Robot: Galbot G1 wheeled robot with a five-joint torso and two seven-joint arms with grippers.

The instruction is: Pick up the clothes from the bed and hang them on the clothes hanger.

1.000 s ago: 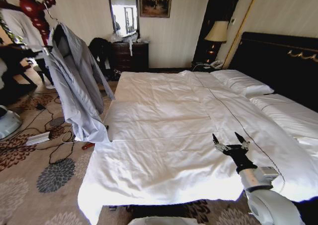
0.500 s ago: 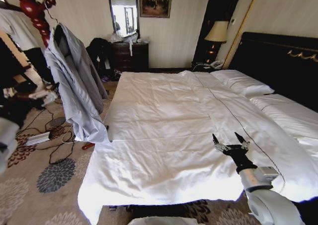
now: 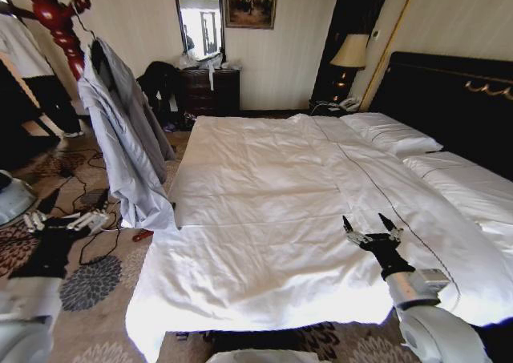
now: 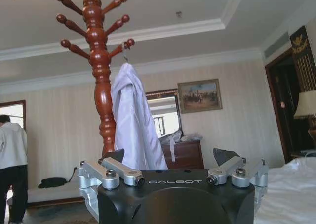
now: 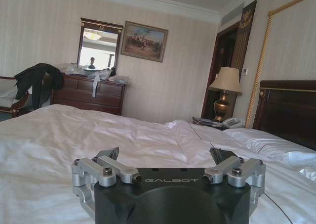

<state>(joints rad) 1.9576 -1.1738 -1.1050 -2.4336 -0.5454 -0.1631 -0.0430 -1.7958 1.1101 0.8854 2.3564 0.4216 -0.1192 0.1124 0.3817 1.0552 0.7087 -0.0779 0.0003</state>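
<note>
I see the shirt [image 3: 124, 139] hanging from the coat stand [image 3: 56, 18], well off the bed [image 3: 264, 219]; its hanger is hidden beneath the collar. My left gripper [image 3: 66, 221] sits high over the floor, spread wide and empty, while my right gripper [image 3: 373, 233] hovers wide above the sheets.

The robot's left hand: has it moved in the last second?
Yes. The left hand has dropped away from the coat stand but is still high over the carpet.
</note>
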